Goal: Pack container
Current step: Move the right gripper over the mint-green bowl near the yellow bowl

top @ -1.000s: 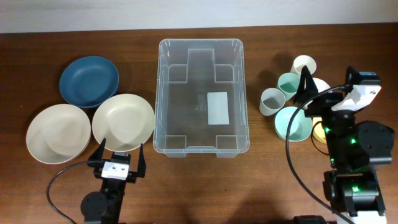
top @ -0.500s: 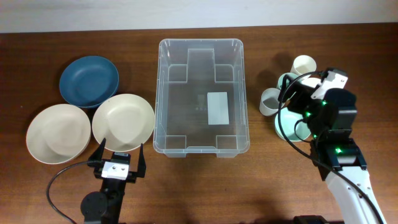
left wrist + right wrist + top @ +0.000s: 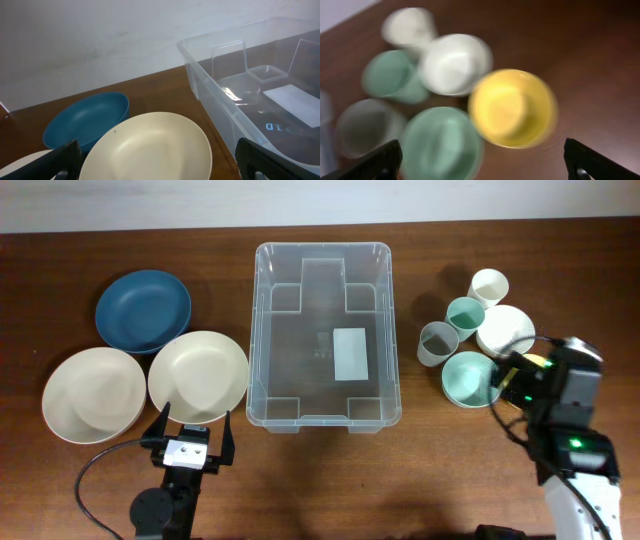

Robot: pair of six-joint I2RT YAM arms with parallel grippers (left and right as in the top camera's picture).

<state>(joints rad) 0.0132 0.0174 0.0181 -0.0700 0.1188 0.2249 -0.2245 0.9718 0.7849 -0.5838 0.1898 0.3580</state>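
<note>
The large clear plastic rectangular container (image 3: 300, 360) sits in the middle of the table (image 3: 420, 470), ahead of the left pincer (image 3: 197, 423) and to its right, and well to the left of the right pincer (image 3: 513, 375). It is empty. Only its moulded ridges and a white label (image 3: 350, 353) on the bottom show through, so by the look of it packing has not begun.

The left pincer is raised near the table's front edge, its fingers wide apart with nothing between them. Just beyond the fingertips lies a round cream shallow bowl (image 3: 152, 145). A second cream bowl (image 3: 93, 393) sits to its left, and a dark blue round plate (image 3: 85, 120) lies farther ahead, close against both. The flat dishes are grouped on this side, likely so that each arm serves its own pile.

The right pincer also stands apart, gripping nothing, above the cluster on the other side of the container. Its wrist view is smeared, but a yellow bowl (image 3: 512, 107) appears to lie right under it, just ahead of the fingertips and close against a mint green bowl (image 3: 442, 147) to the left. Farther ahead are a white bowl (image 3: 505, 330), a green cup (image 3: 465, 313) and a white cup (image 3: 489, 285). A grey translucent cup (image 3: 437, 342) stands off to the left.

The wide stance over the yellow bowl would suit a descent onto its rim. I judge that to be the step in hand, and the crowded neighbours leave little room for a finger.
</note>
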